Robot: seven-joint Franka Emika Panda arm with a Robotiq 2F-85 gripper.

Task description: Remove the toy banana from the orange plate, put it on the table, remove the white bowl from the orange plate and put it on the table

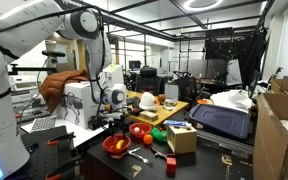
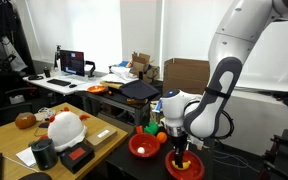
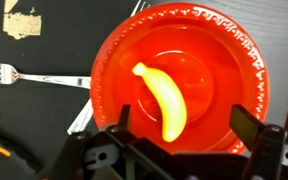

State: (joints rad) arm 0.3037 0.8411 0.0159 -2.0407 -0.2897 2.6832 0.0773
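The toy banana is seen lying in the middle of the orange plate (the banana is bright yellow and a little bent). The plate is set on the dark table. The gripper is held right over the plate. Its jaws are spread wide, with one on each side of the banana's lower end, and nothing is gripped. A silver fork is laid on the table, with its handle reaching the plate's rim. In an exterior view, another dish is seen just beside the plate.
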